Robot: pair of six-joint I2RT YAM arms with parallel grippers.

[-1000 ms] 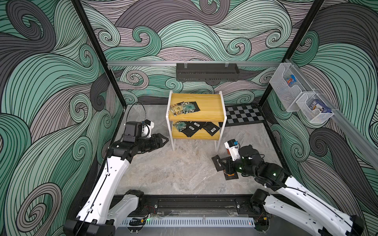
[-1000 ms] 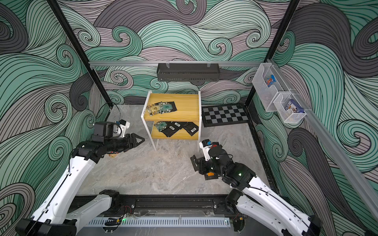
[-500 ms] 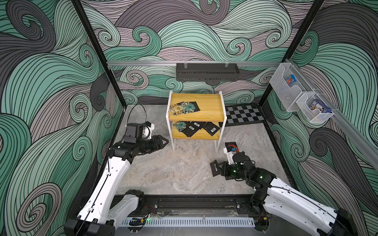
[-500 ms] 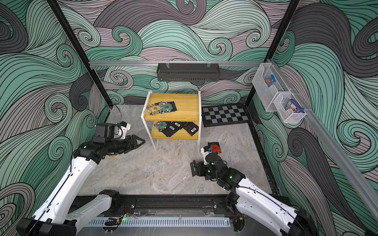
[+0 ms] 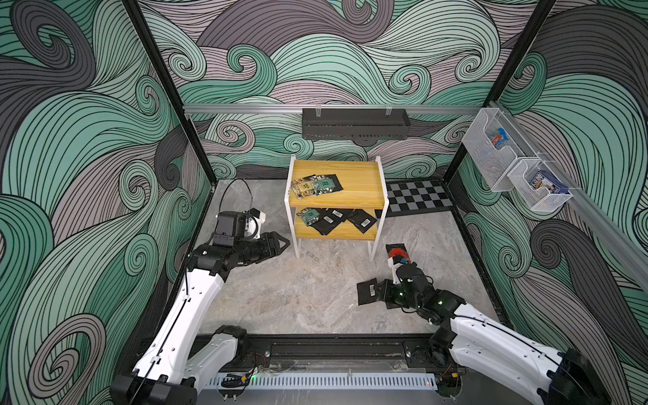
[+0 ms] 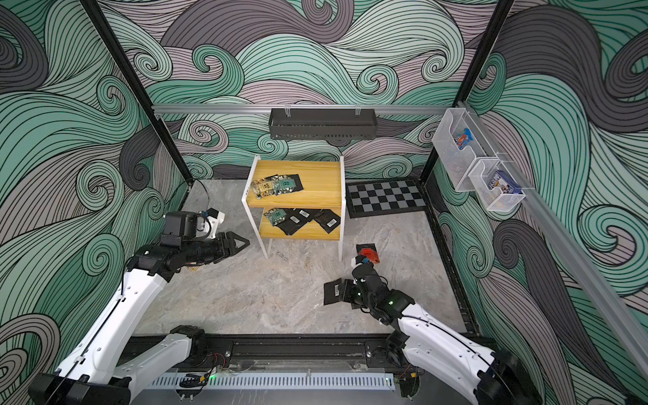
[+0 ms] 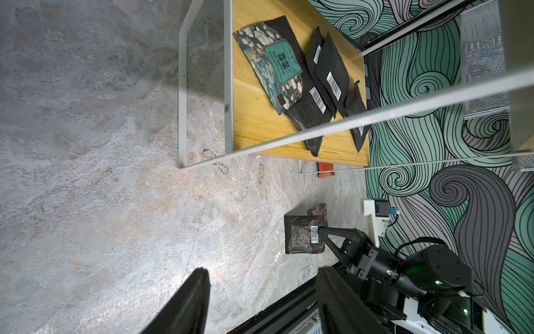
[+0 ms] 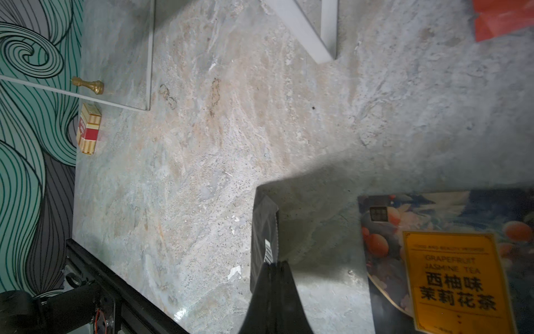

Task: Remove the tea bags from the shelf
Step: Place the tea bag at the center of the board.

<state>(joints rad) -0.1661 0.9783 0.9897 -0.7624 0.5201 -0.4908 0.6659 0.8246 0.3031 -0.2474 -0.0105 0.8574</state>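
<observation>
Lower right, the right fingers [image 7: 332,245] pinch a black tea bag [image 7: 300,238] by its edge; so thin a hold may slip; left fingers [image 7: 190,303] spread, empty.

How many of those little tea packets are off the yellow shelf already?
3: a red sachet on the floor by the shelf leg; a black barcoded sachet pinched in the right fingers; an orange-labelled sachet on the floor beside it. Others may be hidden.
</observation>
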